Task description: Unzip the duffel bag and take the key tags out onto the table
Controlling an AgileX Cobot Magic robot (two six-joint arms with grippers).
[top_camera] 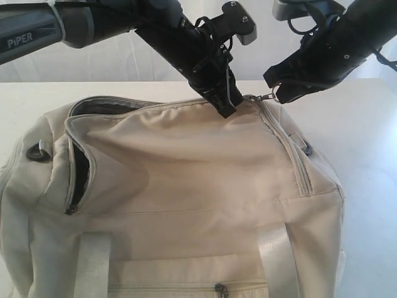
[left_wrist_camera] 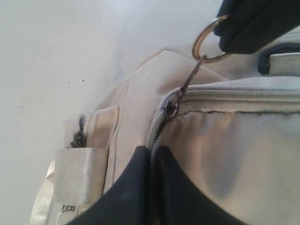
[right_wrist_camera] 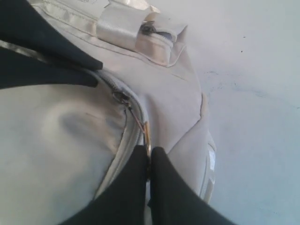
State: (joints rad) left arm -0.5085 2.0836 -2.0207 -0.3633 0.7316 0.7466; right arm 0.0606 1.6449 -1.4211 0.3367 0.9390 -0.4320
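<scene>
The beige duffel bag (top_camera: 186, 186) fills the near part of the white table (top_camera: 366, 124). Its top zipper gapes along the left end, where dark lining (top_camera: 77, 180) shows. My left gripper (top_camera: 226, 105) is shut on the bag's fabric at the zipper line (left_wrist_camera: 152, 149), just behind the slider (left_wrist_camera: 171, 107). My right gripper (top_camera: 280, 93) is shut on the metal pull ring (right_wrist_camera: 147, 136) hooked to that slider (right_wrist_camera: 119, 97); the ring (left_wrist_camera: 208, 40) is drawn away from the bag. The key tags are hidden.
Pale webbing straps (top_camera: 93, 261) and a front pocket zipper (top_camera: 218, 288) sit on the bag's near side. A dark D-ring (top_camera: 38, 150) is at its left end. An end pocket with a strap (left_wrist_camera: 79, 164) lies below the slider. White table surrounds the bag.
</scene>
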